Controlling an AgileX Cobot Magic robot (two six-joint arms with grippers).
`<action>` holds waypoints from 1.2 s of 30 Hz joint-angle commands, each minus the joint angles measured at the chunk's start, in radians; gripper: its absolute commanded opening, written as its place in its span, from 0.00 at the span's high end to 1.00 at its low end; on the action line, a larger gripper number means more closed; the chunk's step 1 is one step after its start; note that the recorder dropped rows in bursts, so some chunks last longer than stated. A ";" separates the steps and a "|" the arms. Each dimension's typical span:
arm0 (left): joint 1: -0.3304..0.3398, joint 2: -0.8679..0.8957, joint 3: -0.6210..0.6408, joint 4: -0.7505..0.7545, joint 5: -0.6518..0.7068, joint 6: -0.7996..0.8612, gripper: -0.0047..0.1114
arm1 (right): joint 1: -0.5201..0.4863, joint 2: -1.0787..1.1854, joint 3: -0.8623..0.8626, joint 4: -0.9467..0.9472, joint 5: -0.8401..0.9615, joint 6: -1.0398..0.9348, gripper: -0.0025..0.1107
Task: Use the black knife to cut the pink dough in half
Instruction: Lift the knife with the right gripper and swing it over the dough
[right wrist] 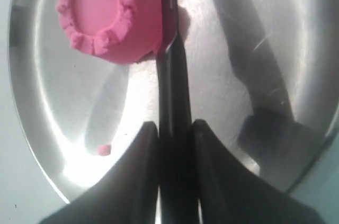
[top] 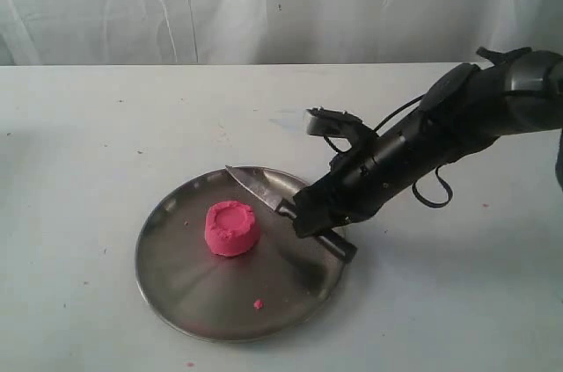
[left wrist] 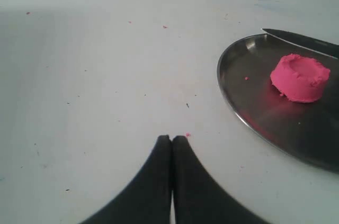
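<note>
The pink dough (top: 232, 229) is one stubby whole cylinder with a dented top, standing on the round steel plate (top: 189, 280). The black knife (top: 260, 190) is held over the plate's far right part, blade pointing up-left past the dough. My right gripper (top: 310, 217) is shut on the knife handle. In the right wrist view the knife (right wrist: 172, 65) runs between the fingers (right wrist: 139, 171), its blade beside the dough (right wrist: 111, 15). My left gripper (left wrist: 172, 138) is shut on nothing above bare table; the dough (left wrist: 300, 77) and plate (left wrist: 249, 105) lie off to its side.
A tiny pink crumb (top: 258, 304) lies on the plate's near part, also visible as the crumb (right wrist: 103, 150) in the right wrist view. Small pink specks dot the white table (top: 79, 152). A white curtain hangs behind the table.
</note>
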 commanded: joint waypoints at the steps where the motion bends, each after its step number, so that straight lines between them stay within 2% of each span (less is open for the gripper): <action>1: 0.002 -0.005 0.004 -0.006 -0.002 0.000 0.96 | -0.002 -0.074 0.013 -0.007 -0.040 -0.008 0.92; 7: 0.002 -0.005 0.004 -0.006 -0.002 0.000 0.96 | 0.041 -0.204 0.060 -0.171 -0.133 0.036 0.92; 15: 0.002 -0.005 0.004 -0.006 -0.002 0.000 0.96 | 0.210 -0.325 0.075 -0.584 -0.203 0.365 0.92; 23: 0.002 -0.005 0.004 -0.006 -0.002 0.000 0.96 | 0.380 -0.325 0.075 -0.945 -0.246 0.706 0.92; 29: 0.002 -0.005 0.004 -0.006 -0.002 0.000 0.96 | 0.408 -0.323 0.075 -1.032 -0.311 0.810 0.92; 36: 0.002 -0.005 0.004 -0.006 -0.002 0.000 0.96 | 0.408 -0.285 0.075 -1.036 -0.287 0.821 0.92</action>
